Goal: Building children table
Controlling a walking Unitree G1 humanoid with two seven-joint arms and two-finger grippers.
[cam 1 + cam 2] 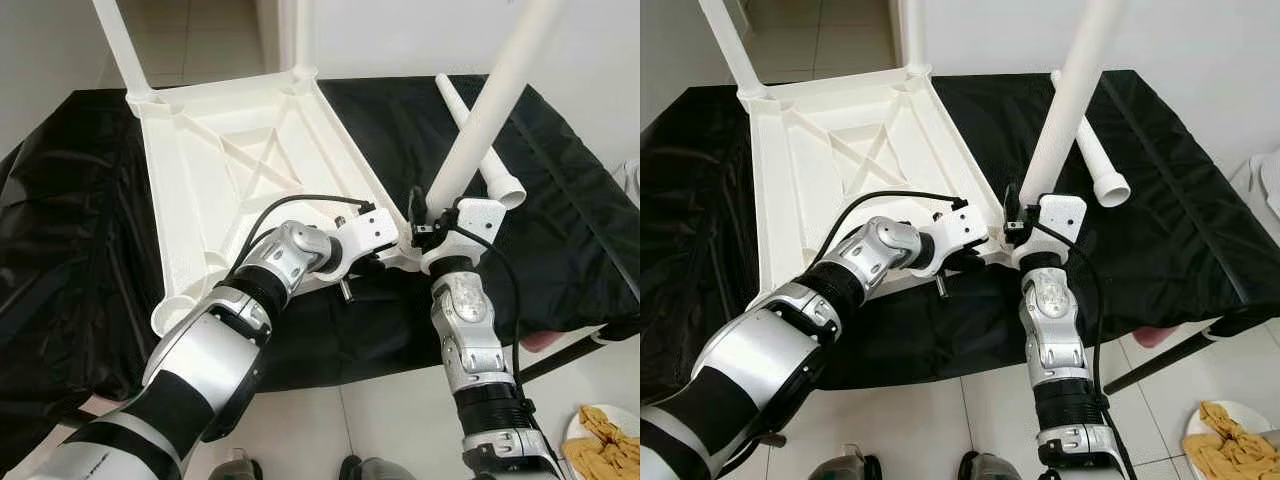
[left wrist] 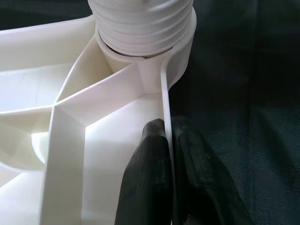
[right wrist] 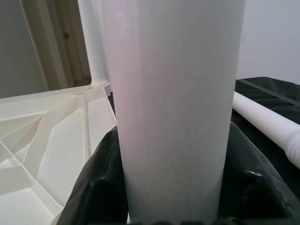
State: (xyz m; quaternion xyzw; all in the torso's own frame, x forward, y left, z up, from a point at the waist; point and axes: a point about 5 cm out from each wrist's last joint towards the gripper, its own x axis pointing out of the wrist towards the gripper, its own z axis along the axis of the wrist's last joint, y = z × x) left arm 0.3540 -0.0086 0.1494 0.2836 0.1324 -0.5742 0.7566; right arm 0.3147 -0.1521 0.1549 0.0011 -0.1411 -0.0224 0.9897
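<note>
At tabletop (image 1: pixel 240 170) corner, right pincer (image 1: pixel 428 232) gripping leg (image 1: pixel 490 110)

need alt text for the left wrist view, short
The left tool's two black fingers pinch the thin outer rim of the upturned white plastic tabletop, one finger on each side of it. Just beyond, the threaded end of a white table leg sits in the corner socket, with black cloth beside the rim.

I log: tabletop (image 1: pixel 230 170) white moulded plastic, smooth, slightly glossy; legs (image 1: pixel 490 110) matt white plastic; black sheet (image 1: pixel 560 210) at three o'clock, thin, shiny, wrinkled; floor tiles (image 1: pixel 980 420) glossy.
</note>
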